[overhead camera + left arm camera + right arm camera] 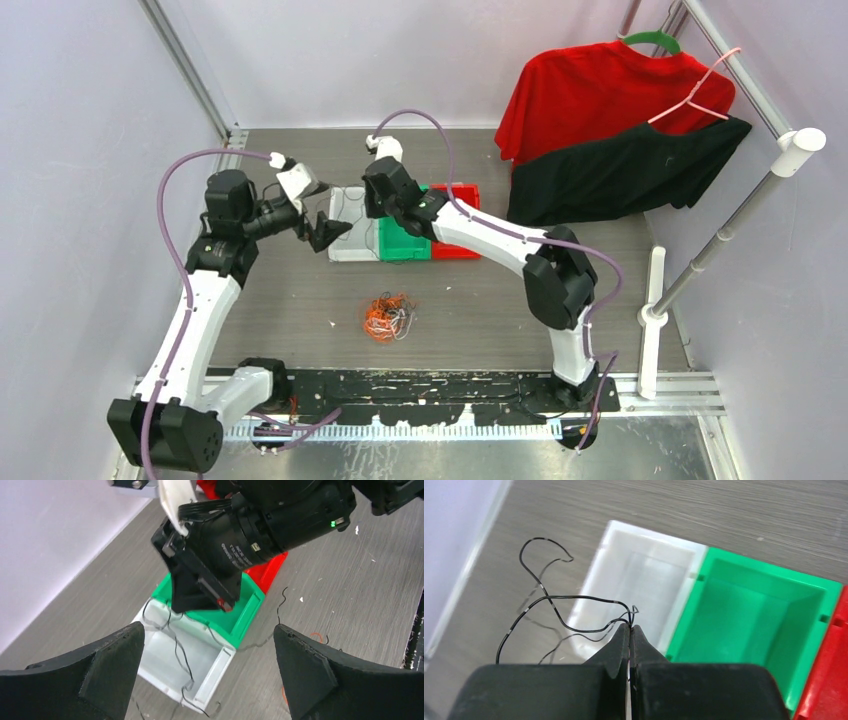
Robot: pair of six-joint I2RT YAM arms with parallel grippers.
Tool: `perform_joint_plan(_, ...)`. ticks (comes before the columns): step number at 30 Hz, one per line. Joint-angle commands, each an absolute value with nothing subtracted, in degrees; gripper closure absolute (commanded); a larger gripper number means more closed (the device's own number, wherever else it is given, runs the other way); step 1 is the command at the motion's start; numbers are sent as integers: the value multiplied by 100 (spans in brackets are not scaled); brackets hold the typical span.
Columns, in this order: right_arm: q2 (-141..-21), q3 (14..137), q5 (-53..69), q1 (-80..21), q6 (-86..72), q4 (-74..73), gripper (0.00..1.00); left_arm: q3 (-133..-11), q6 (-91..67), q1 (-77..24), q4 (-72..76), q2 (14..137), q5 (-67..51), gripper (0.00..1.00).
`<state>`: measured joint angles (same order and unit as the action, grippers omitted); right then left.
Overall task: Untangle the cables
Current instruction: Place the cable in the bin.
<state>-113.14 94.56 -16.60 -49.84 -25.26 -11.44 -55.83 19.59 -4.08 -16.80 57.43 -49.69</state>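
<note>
Thin black cable (584,598) pinched in closed right fingers (621,645), looping sideways across rectangular white plastic bin (593,575); tangled orange, white and black cables (385,317) heaped mid grey tabletop (300,290); left fingers (115,655) spread wide, empty.

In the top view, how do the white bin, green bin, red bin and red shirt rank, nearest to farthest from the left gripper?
1. white bin, just right of the left gripper.
2. green bin, next in the row.
3. red bin, the row's right end.
4. red shirt, hanging far right.
</note>
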Motion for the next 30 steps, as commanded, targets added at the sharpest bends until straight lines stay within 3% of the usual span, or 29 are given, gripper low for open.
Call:
perform_joint_plan(1, -10415, 9338, -816, -5217, -2286, -544, 99, -5652, 2046, -822, -879, 5600, -4636, 0)
perform_joint_plan(13, -9405, 8450, 434, -5296, -2951, 731, 99, -5519, 2051, -917, -499, 5564, -4113, 0)
perform_joint_plan(21, -9231, 8309, 571, -5295, -3427, 1081, 99, -5404, 2554, -1317, -1450, 5420, -4340, 5)
perform_joint_plan(24, -9111, 8203, 518, -5283, -3619, 1248, 99, -5292, 2463, -1320, -1398, 5412, -4047, 11)
perform_joint_plan(30, -8895, 7770, 141, -5110, -4020, 1653, 99, -5099, 1921, -1320, -973, 5438, -3534, 46)
